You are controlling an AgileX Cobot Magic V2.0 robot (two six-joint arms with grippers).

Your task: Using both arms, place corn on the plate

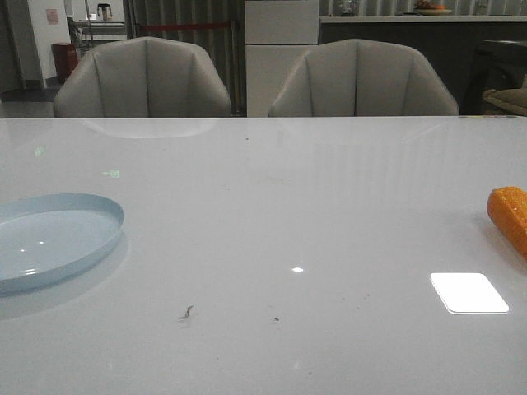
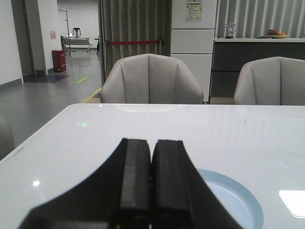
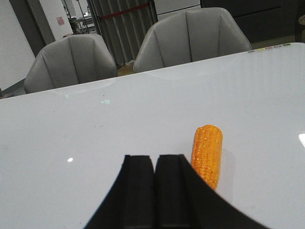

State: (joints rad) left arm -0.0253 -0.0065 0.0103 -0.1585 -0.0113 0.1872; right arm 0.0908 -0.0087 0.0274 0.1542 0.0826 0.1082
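Nothing grasped: both hands closed, empty. Right hand (image 3: 155,191) should open, straddle corn (image 3: 208,153) mid-length; plate (image 1: 58,239) far left.

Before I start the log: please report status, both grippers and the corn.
Left gripper shut, empty. Right gripper shut, empty. Corn on table, far from plate. Path clear.

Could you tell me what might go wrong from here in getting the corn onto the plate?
1. The orange, bumpy toy corn cob is round and glossy; on the smooth white table it may roll when nudged.
2. The right gripper is shut beside the cob, so it must open first.
3. The pale blue round plate sits at the far left, a long carry.
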